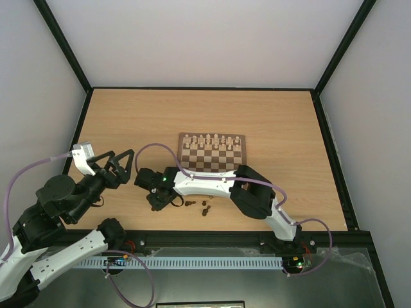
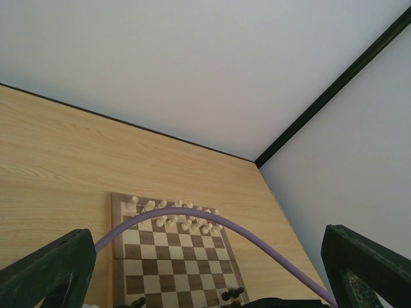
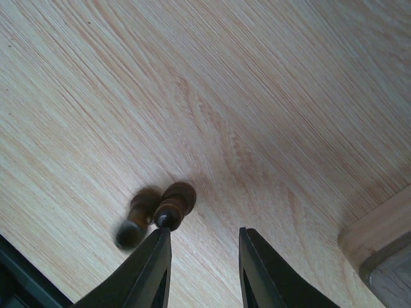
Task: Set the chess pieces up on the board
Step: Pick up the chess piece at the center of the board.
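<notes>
My right gripper (image 3: 204, 240), jaws part open and empty, has the small dark brown turned-wood chess piece (image 3: 174, 200) lying just outside the gap, at one fingertip (image 3: 159, 256)

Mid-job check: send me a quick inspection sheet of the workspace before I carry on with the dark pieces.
Surface: light wooden table, no damage seen.
Job's things: board flat mid-table; several dark pieces on the table in front of it, one by the right gripper's fingertip.
Clutter: cream pieces lined up on the board's far rows; nothing else seen.
Grippers: left gripper wide open, empty, left of the board; right gripper low over the table, jaws narrowly apart, nothing between them.
Cables: purple cable loops along each arm; no snag seen.
Surroundings: white walls, black frame.
</notes>
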`<state>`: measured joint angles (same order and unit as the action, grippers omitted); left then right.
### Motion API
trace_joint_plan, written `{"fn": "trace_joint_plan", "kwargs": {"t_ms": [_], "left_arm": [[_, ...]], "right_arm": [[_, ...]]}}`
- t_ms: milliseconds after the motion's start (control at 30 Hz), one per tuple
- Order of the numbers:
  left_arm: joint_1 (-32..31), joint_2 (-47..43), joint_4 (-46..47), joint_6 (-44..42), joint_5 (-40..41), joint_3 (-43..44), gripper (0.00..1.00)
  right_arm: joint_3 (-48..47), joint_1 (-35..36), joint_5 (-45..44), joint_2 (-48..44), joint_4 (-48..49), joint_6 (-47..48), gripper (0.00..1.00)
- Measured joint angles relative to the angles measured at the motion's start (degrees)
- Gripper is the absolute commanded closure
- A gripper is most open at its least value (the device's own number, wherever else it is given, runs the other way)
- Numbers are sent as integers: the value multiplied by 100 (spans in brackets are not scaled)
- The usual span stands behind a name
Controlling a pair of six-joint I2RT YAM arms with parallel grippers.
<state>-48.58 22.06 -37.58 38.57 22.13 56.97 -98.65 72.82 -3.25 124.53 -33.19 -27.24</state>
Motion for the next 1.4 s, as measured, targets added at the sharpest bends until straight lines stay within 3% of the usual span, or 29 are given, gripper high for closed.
{"fn": "trace_joint_plan", "kwargs": {"t_ms": [1400], "left_arm": [[0, 2, 39, 0, 48, -72, 1]], "right_arm": [[-127, -48, 133, 96, 74, -33, 74]]}}
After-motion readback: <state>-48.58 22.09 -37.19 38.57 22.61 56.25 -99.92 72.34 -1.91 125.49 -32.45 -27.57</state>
